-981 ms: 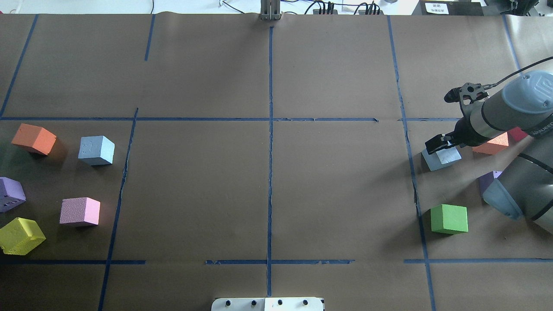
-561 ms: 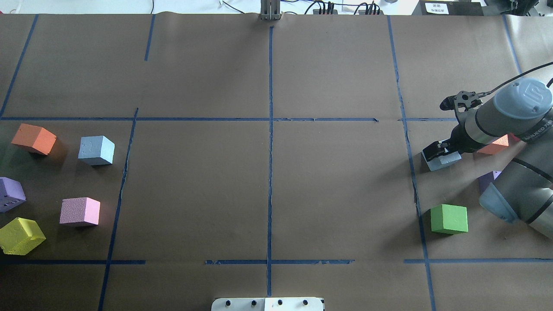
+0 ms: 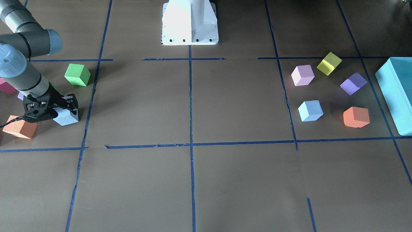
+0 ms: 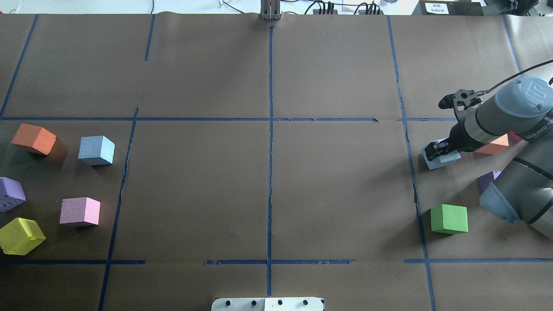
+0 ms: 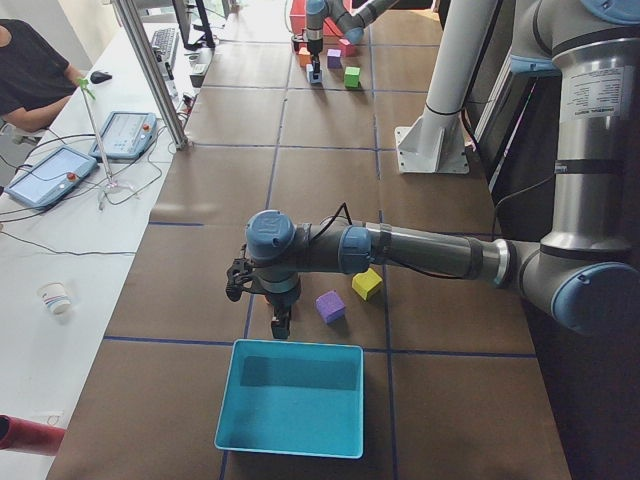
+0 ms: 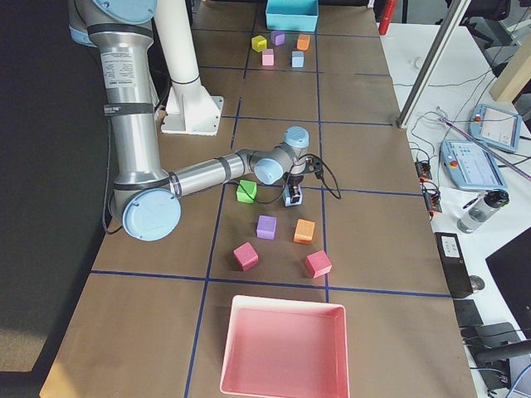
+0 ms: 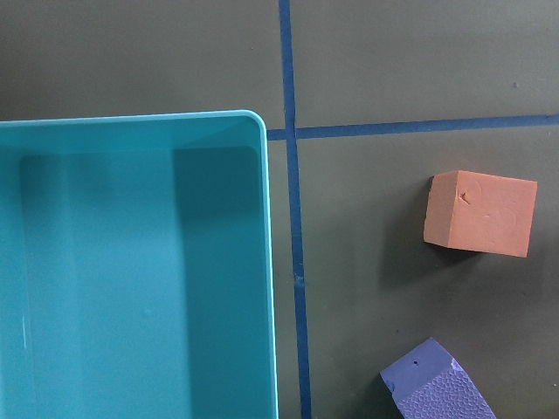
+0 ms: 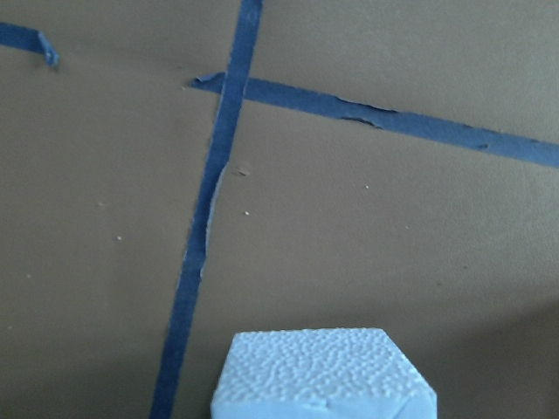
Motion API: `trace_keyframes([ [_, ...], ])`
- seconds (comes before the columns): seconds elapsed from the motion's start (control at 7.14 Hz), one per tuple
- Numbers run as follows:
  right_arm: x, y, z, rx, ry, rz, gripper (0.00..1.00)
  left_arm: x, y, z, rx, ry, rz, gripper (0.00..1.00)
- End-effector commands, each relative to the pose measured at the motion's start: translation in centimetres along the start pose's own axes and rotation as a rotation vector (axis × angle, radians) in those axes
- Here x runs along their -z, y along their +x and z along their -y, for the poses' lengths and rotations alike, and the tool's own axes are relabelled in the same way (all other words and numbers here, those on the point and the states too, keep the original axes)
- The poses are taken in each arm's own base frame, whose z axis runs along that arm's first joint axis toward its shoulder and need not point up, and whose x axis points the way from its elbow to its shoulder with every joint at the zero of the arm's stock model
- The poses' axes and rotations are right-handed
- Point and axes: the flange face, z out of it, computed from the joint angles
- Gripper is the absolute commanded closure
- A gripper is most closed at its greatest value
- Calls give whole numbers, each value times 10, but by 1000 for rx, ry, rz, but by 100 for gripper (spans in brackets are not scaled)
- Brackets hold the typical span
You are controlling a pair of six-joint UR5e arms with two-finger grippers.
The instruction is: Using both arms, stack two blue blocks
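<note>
One blue block [image 4: 445,159] lies at the right of the table and also shows in the front view [image 3: 66,118] and the right wrist view [image 8: 323,375]. My right gripper [image 4: 438,149] is low over it with its jaws open astride its top, black fingers [image 3: 73,105] beside it. The other blue block [image 4: 96,150] sits free on the left, also in the front view [image 3: 310,110]. My left gripper [image 5: 281,325] shows only in the left side view, hanging by the teal box; I cannot tell if it is open or shut.
A teal box [image 3: 397,93] stands at the left end. Orange [image 4: 33,138], purple [image 4: 11,193], pink [image 4: 80,211] and yellow [image 4: 20,235] cubes surround the left blue block. A green cube [image 4: 449,219] and an orange cube [image 4: 492,146] lie near the right one.
My right gripper has come down and a little left onto the right blue block. The block has stayed in place. The left-side cubes have not moved.
</note>
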Motion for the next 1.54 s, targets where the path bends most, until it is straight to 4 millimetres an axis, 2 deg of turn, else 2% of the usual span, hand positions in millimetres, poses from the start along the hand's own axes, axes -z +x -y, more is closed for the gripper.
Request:
trace_keyframes([
  [0.0,53,-30,20,-31,-5,22,100,1,1,1,-2,2,0,0],
  [0.14,74,-72,52,-44,-16,10,99,1,1,1,-1,1,0,0],
  [0.28,104,-129,86,-59,-43,-13,99,0,1,1,-2,0,0,0],
  [0.42,115,-172,113,-104,-50,-15,99,0,1,1,-2,0,0,0],
  [0.56,107,-216,120,-168,-61,-5,99,0,1,1,-2,0,2,0],
  [0.7,96,-298,144,-199,-45,-33,99,0,1,2,-2,0,2,0],
  [0.84,78,-357,156,-247,-30,-61,99,0,1,1,-1,-1,1,0],
  [0.98,48,-392,161,-273,-17,-16,98,-1,0,1,0,-2,1,0],
  [1.12,28,-409,151,-253,8,-15,98,-1,0,1,0,-2,1,0],
  [1.4,17,-436,135,-228,0,-19,97,-1,0,0,1,-3,1,0],
])
